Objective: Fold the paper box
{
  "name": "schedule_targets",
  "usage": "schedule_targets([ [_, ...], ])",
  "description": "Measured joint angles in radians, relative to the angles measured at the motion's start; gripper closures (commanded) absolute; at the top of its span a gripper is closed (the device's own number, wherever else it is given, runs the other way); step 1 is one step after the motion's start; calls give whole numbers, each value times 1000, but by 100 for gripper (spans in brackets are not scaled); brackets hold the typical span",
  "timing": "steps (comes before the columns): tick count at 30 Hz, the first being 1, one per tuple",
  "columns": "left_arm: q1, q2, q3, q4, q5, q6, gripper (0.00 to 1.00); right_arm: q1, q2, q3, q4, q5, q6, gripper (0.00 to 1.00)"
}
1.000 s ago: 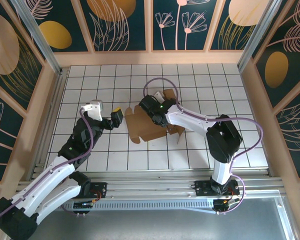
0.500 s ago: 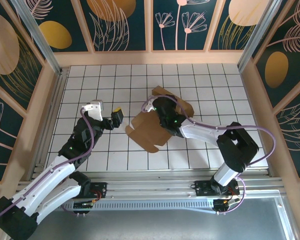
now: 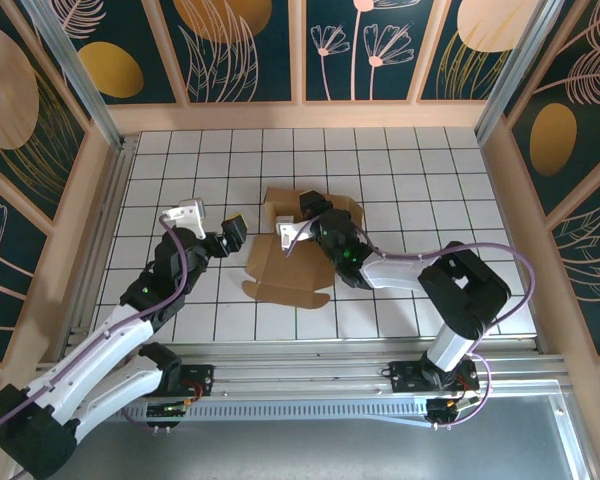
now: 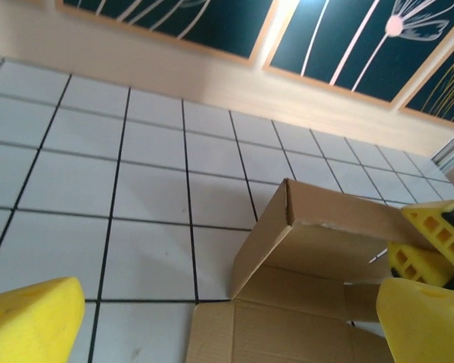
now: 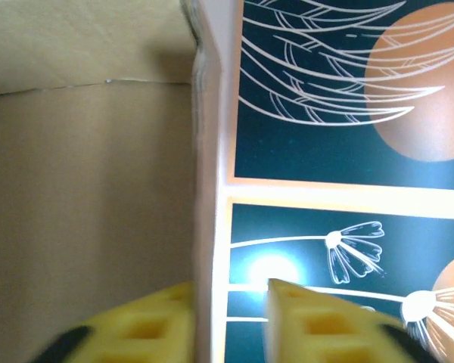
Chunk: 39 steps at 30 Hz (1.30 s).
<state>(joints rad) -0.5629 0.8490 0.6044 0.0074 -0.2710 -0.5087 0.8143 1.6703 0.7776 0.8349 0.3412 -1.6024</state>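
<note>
Counter (image 3: 180,160): white tiles with a dark grid, walled in by patterned panels.
Paper box (image 3: 280,272): plain brown cardboard, near the middle of the counter, between the two arms. It is partly formed. The near panel lies flat on the tiles, and the far side has walls raised.
Box, left wrist view: one wall stands upright with a folded corner, and a flat panel lies in front of it.
Left end effector (image 3: 234,233): fingers spread wide with nothing between them. It sits just left of the box, apart from it and aimed at it.
Right end effector (image 5: 223,302): at the far raised part of the box, reaching in from the right. Its yellow fingers (image 5: 147,329) stand a little apart, one on each side of an upright cardboard wall edge.
Right grip: a slit of background shows between one pad and the cardboard, so no firm pinch is seen.
Contact: the right fingers straddle the wall; the left touches nothing.
</note>
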Motion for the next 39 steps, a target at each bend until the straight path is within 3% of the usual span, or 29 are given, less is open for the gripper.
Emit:
schedule_targets([
  [5,0,150,163,-101,54,-48,7,9,-34,-37,7,-20,71,47],
  [11,45,370,418,-195,235,-42,12,68,-248,-75,-67,-16,311,35],
  [14,101,497,530,-230,341,-11,16,91,-385,-34,-210,1,654,36],
  [17,164,628,628,-283,478,39,19,56,-442,134,-481,-2,1161,41],
  [21,195,799,755,-365,605,111,20,-43,-460,313,-784,-64,1809,39],
  [25,195,885,801,-408,652,138,25,-100,-451,317,-980,-136,2184,38],
  [31,198,952,819,-407,727,142,34,-255,-320,315,-1100,-294,2386,35],
  [39,198,956,789,-393,784,142,43,-263,-220,315,-1115,-418,2477,33],
])
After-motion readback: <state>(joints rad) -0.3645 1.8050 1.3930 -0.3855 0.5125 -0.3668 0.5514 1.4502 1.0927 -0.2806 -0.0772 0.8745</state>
